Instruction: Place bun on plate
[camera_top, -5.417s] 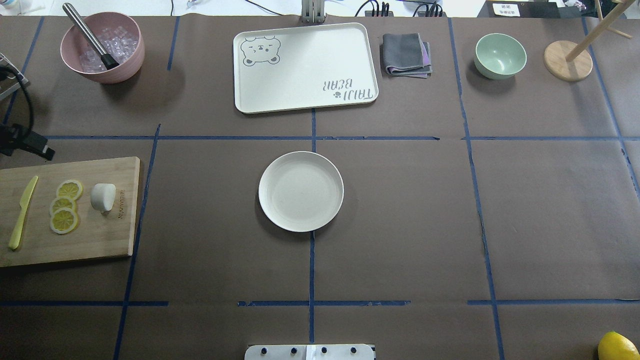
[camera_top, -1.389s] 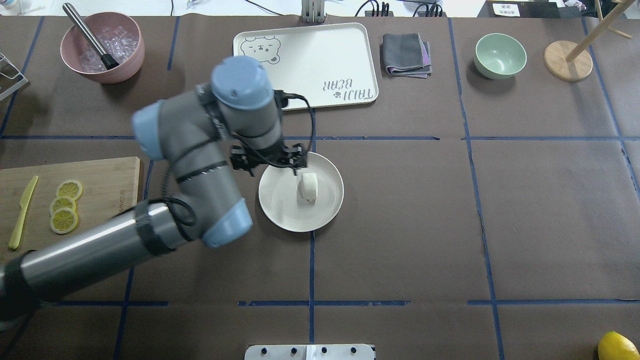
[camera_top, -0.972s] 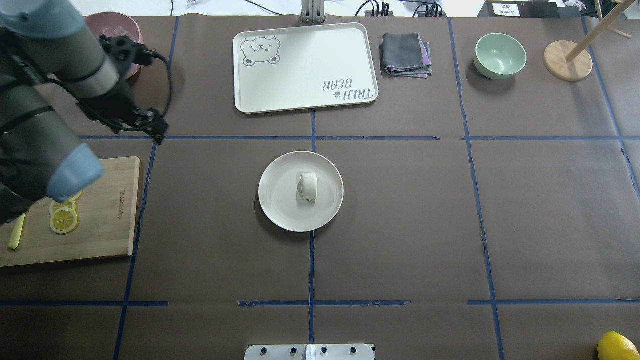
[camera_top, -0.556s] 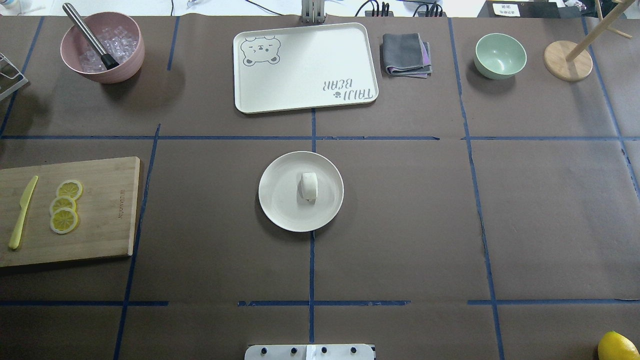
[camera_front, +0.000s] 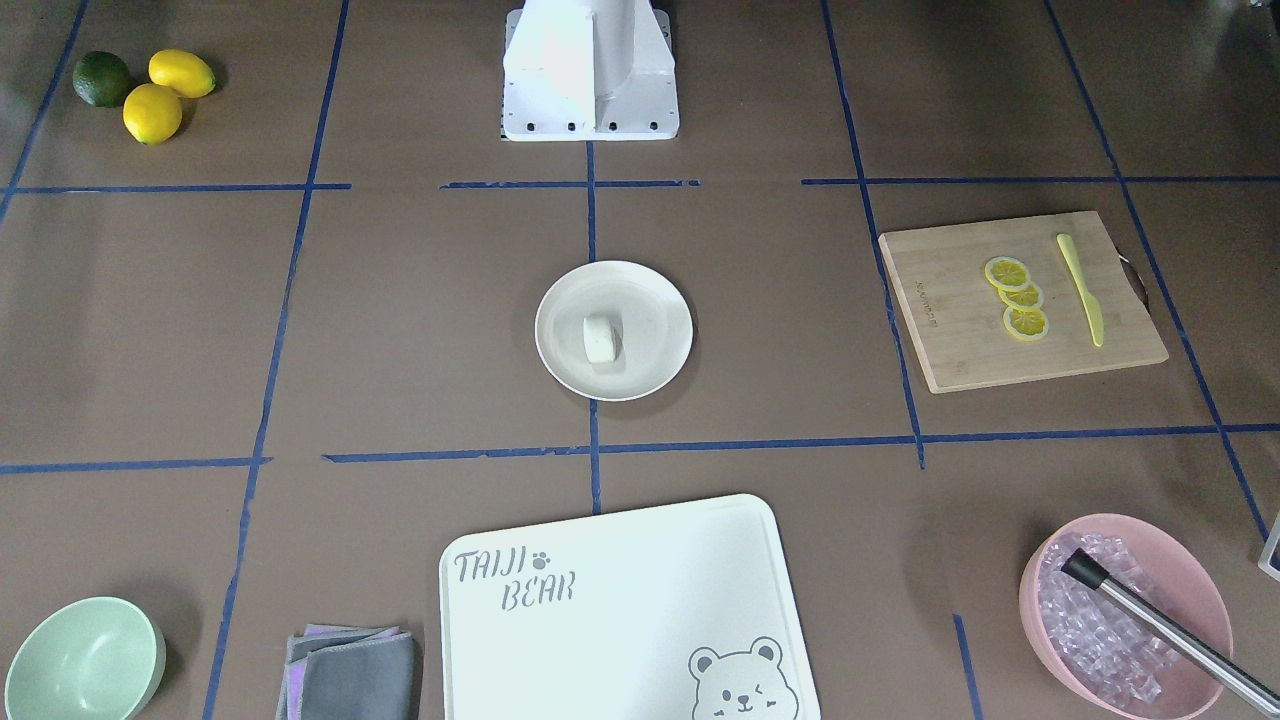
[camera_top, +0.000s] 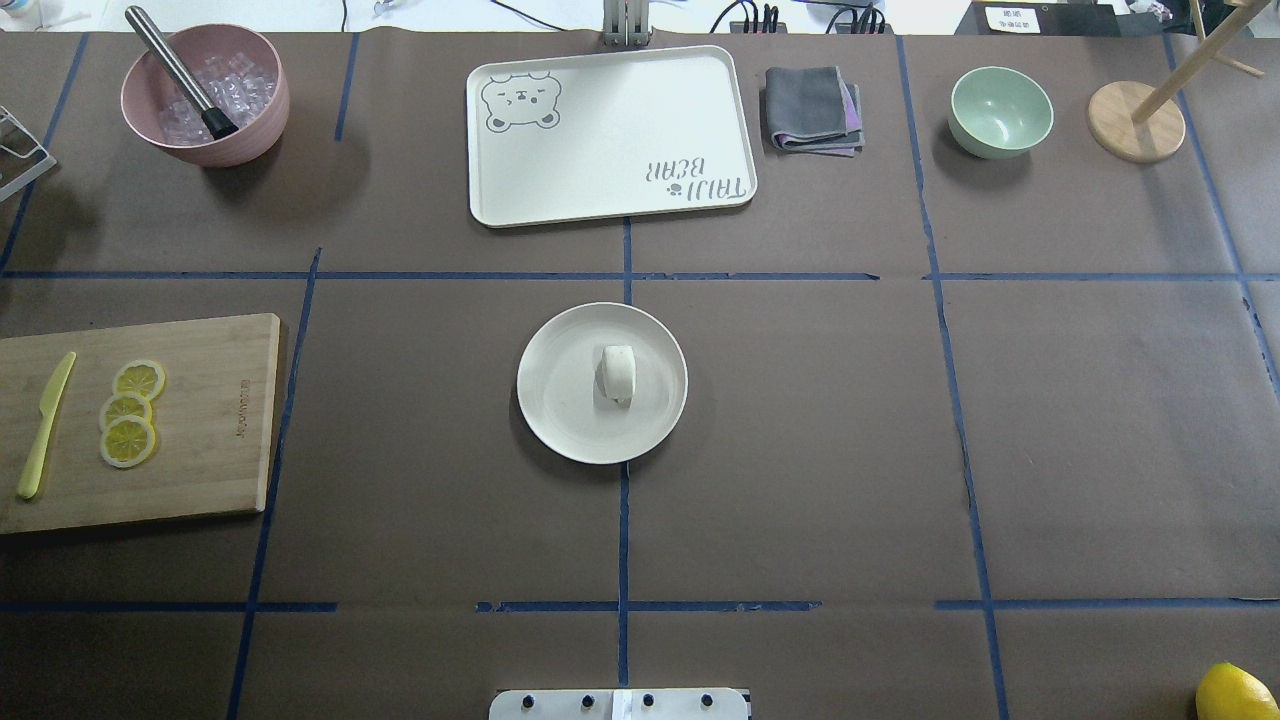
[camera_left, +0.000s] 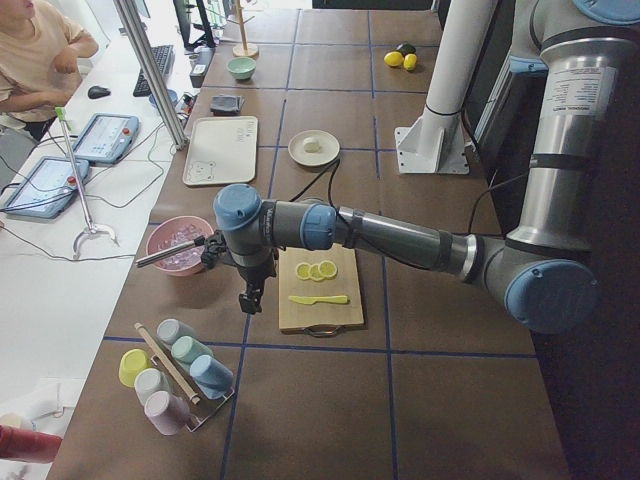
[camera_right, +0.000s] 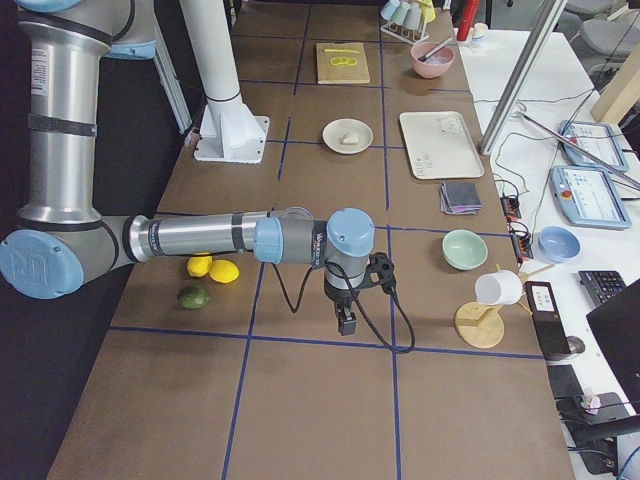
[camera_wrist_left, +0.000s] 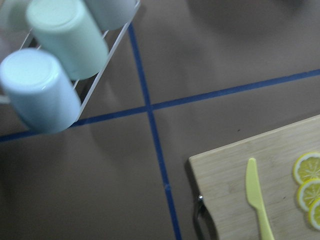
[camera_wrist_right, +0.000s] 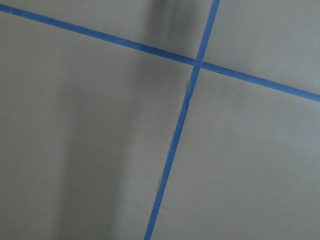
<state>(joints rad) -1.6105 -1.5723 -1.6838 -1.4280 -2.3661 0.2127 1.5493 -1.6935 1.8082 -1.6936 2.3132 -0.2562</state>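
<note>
Brown surface (camera_top: 800, 450) taped into blue squares. Left arm (camera_left: 390, 232) stretched low beside the wooden cutting board (camera_left: 300, 315), left hand (camera_left: 249, 300) pointing down over bare surface; spread or pressed together, cannot tell. Same for the right hand (camera_right: 345, 322), hanging by a tape line (camera_right: 300, 338). Cream plate (camera_top: 560, 420) at centre. On it, near the middle, the bun (camera_top: 617, 373), well apart from both hands.

You get 2 steep top views from opposite sides of the counter (camera_top: 800, 450), both sharing the plate (camera_front: 655, 345); 2 end views look along it; your 2 wrist cameras sit close above its surface.
</note>
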